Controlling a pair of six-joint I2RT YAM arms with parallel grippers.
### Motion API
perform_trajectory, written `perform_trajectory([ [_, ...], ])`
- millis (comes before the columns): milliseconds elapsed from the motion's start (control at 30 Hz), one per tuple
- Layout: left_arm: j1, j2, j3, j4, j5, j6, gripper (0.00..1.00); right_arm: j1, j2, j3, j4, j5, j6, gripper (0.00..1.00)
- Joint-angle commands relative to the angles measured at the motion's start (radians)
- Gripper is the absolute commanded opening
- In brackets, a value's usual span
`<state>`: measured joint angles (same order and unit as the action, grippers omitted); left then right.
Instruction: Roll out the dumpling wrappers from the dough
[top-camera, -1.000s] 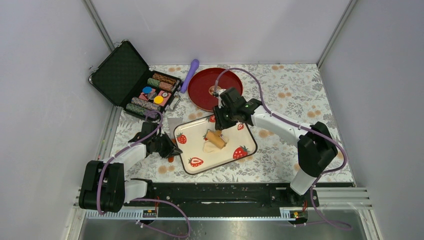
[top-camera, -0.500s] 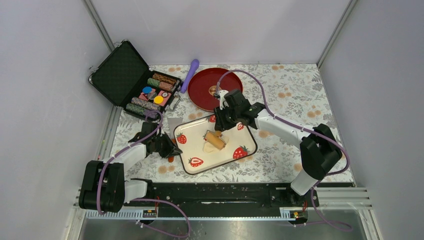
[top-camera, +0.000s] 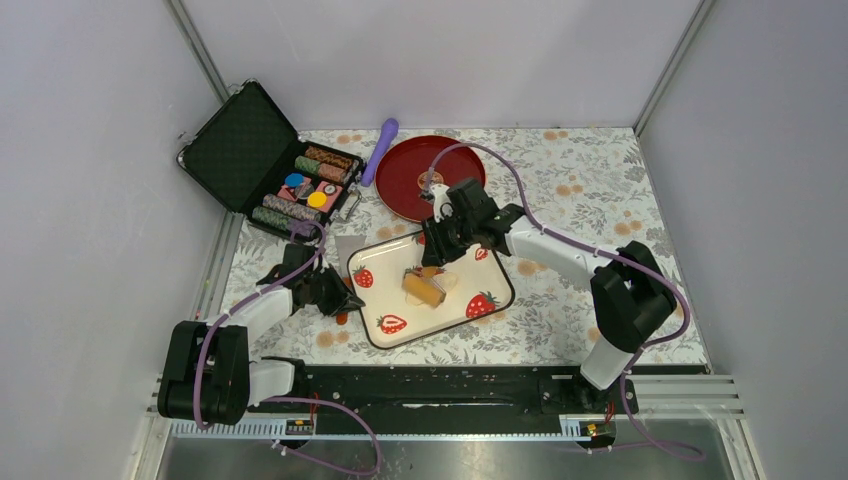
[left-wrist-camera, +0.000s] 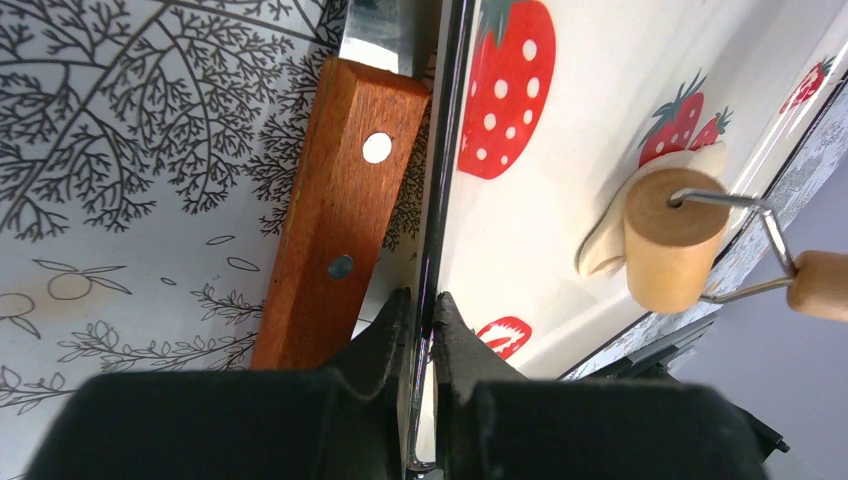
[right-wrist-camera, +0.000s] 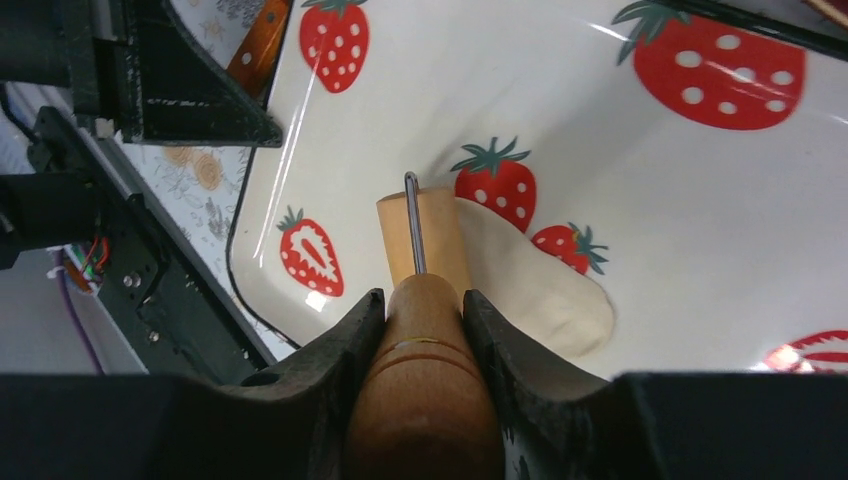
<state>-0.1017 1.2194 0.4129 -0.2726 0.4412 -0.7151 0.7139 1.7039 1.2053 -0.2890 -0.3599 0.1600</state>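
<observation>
Right gripper (right-wrist-camera: 425, 318) is clamped snug around the handle of the wooden roller (right-wrist-camera: 424, 235), wire yoke running forward to the drum, and the drum sits right on the near end of the dough (right-wrist-camera: 535, 285). That dough lies in the middle of the strawberry tray (right-wrist-camera: 650, 200), pressed into a smooth, lopsided oblong that pokes out to one side of the drum: flattened, yes, but not round and, by the look of it, not wrapper-thin. Over on the other side, the left gripper (left-wrist-camera: 420, 305) is pinched almost shut on the tray's rim, steadying it, with a wooden-handled blade (left-wrist-camera: 335, 210) lying on the counter (top-camera: 600, 180) just beside that edge. No finished dumpling wrappers show on the tray. So I'd call this early to midway: first flattening is under way, and spreading the piece thinner and getting round discs out of it are all left to do.
</observation>
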Motion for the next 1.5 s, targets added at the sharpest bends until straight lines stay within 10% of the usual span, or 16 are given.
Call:
perform_trajectory([
  [0, 0.013, 0.003, 0.004, -0.051, -0.081, 0.002, 0.0, 0.017, 0.099, -0.121, -0.245, -0.013, -0.086, 0.0],
  [900, 0.013, -0.019, -0.013, -0.05, -0.078, -0.001, 0.0, -0.043, -0.192, 0.107, -0.235, 0.123, 0.126, 0.0],
  [1467, 0.013, -0.014, -0.011, -0.042, -0.067, -0.004, 0.0, -0.011, -0.303, -0.165, 0.148, 0.408, 0.465, 0.0],
])
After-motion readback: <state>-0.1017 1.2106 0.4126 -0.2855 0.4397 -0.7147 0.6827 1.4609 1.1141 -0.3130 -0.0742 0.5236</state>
